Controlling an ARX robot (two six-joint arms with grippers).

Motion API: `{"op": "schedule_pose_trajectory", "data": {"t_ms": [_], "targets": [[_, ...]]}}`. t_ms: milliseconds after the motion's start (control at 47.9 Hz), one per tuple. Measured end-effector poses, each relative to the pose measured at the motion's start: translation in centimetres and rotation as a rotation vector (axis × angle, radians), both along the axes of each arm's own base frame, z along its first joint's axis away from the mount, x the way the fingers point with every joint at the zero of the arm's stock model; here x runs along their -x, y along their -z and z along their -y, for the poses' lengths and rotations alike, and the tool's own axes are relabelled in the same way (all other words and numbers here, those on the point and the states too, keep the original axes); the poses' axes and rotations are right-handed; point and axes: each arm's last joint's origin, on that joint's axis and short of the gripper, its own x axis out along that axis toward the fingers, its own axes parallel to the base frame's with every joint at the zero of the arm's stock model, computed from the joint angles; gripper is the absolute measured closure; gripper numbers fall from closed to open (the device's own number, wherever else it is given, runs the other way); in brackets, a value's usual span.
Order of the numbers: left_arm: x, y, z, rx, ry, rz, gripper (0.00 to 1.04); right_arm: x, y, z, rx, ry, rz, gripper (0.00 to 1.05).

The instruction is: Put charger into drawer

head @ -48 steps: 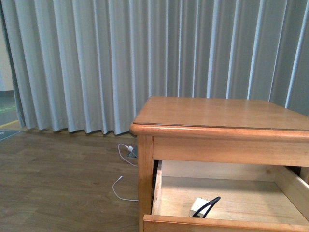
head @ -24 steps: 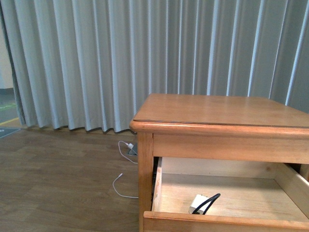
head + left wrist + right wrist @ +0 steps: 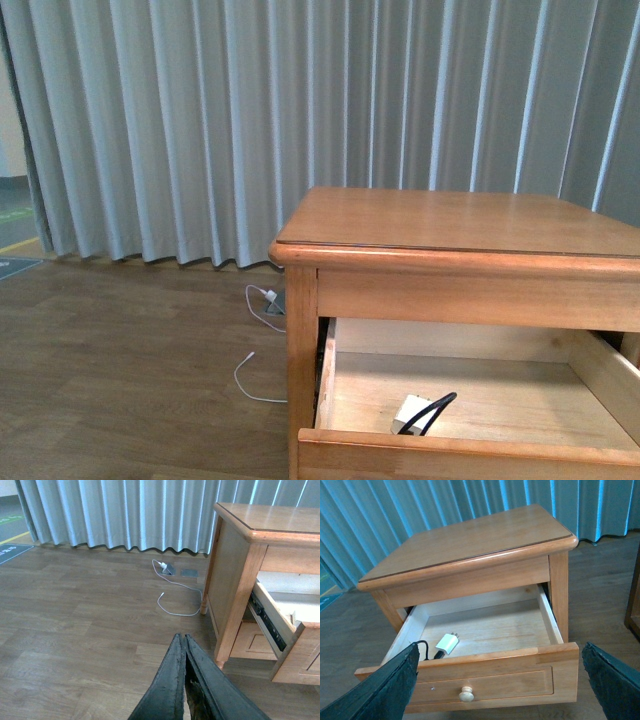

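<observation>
1. Down near the drawer's point(image 3: 496, 656) front edge, towards its left corner, lies the charger point(image 3: 447, 643), with its black cable looping beside it. Delivered, I'd say.
2. Right gripper point(image 3: 500, 652) hangs before the drawer front, jaws wide apart and empty, which reads as a release.
3. Left gripper point(image 3: 183, 639) is pressed together, holding nothing, parked low over the wood floor point(image 3: 75, 630).
4. Drawer stands pulled out of the nightstand point(image 3: 450, 220).
5. Pale curtain point(image 3: 250, 120) hangs behind, and a white cable point(image 3: 176, 596) trails on the floor.

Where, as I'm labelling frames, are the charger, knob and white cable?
charger point(image 3: 447, 643), right wrist view, on the white cube's top.
knob point(image 3: 466, 695), right wrist view, on its round face.
white cable point(image 3: 180, 614), left wrist view, on the loop's bend on the floor.
</observation>
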Motion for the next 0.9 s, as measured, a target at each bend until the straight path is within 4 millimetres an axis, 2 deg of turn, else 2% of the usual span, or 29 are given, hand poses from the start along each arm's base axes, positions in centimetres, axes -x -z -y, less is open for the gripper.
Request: {"op": "schedule_pose_trajectory", "data": {"t_ms": [188,334,459,606,710,898], "targets": [[0.0,0.0,0.0,0.000,0.000,0.000,0.99,0.0,0.0,0.0,0.000,0.000,0.000,0.08],[0.0,0.0,0.0,0.000,0.000,0.000,0.72,0.0,0.0,0.0,0.013,0.011,0.007,0.08],[0.0,0.0,0.0,0.000,0.000,0.000,0.51,-0.2,0.0,-0.1,0.197,0.077,0.069,0.08],[0.0,0.0,0.0,0.000,0.000,0.000,0.24,-1.0,-0.2,-0.1,0.274,0.050,-0.105,0.08],[0.0,0.0,0.0,-0.001,0.000,0.000,0.04,-2.4,-0.7,-0.6,0.320,0.000,-0.229,0.08],[0.0,0.0,0.0,-0.003,0.000,0.000,0.06,-5.5,0.0,-2.3,0.317,-0.189,-0.478,0.08]]}}
